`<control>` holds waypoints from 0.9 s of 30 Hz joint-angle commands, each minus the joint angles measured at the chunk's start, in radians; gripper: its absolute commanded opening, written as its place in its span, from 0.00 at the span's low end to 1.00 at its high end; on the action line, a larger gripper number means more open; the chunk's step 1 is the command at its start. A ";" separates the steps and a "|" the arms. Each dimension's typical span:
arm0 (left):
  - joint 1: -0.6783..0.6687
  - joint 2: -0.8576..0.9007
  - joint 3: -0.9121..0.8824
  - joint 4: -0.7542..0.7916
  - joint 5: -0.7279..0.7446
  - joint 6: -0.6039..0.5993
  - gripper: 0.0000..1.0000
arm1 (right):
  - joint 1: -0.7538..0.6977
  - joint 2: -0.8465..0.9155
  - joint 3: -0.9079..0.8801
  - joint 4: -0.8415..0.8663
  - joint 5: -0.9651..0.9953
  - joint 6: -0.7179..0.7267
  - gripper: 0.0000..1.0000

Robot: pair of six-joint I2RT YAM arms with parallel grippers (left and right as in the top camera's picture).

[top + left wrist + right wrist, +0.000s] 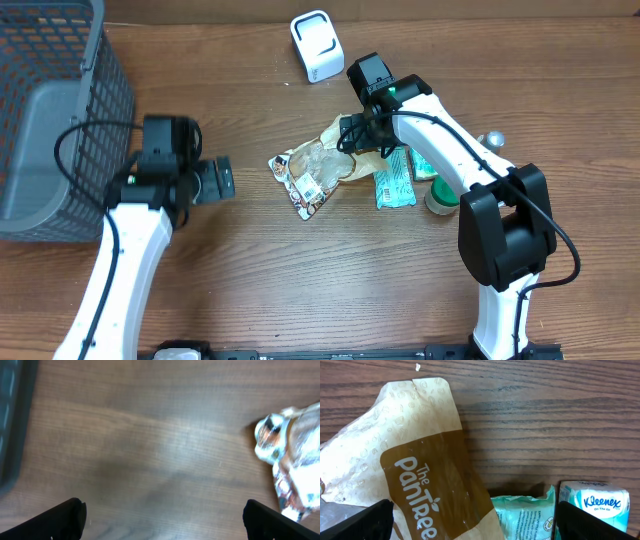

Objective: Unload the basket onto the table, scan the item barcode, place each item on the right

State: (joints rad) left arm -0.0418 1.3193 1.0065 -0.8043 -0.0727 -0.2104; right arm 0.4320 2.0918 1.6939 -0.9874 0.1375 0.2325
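A pile of items lies mid-table: a shiny snack packet (308, 180) with a barcode label, a brown "The PanTree" paper bag (350, 152), a teal wipes packet (394, 182) and a Kleenex pack (424, 166). A white scanner (316, 45) stands at the back. My right gripper (366, 135) hovers open over the brown bag (420, 445), its midpoint (476, 525) above the bag's edge and the wipes (525, 515); the Kleenex (595, 501) is by the right finger. My left gripper (222, 180) is open over bare wood (165, 522), the snack packet (292, 455) to its right.
A grey mesh basket (60, 110) fills the far left and shows as a dark edge (12, 425) in the left wrist view. A round green-lidded container (440, 198) and a small silver object (492, 139) sit right of the pile.
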 commanded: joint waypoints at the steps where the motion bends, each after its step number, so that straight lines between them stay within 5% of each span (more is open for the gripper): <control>1: 0.002 -0.068 -0.093 0.000 -0.008 0.004 0.99 | -0.002 -0.001 -0.005 0.004 0.008 0.007 1.00; 9: 0.004 -0.145 -0.231 0.039 -0.042 0.005 0.99 | -0.002 -0.001 -0.005 0.004 0.008 0.007 1.00; 21: 0.003 -0.232 -0.248 0.526 0.233 0.004 0.99 | -0.002 -0.001 -0.005 0.003 0.008 0.007 1.00; 27: 0.003 -0.254 -0.256 0.563 0.266 0.004 1.00 | -0.002 -0.001 -0.005 0.004 0.008 0.007 1.00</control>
State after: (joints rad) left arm -0.0414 1.0870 0.7597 -0.2462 0.1413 -0.2100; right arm 0.4320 2.0918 1.6939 -0.9874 0.1379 0.2325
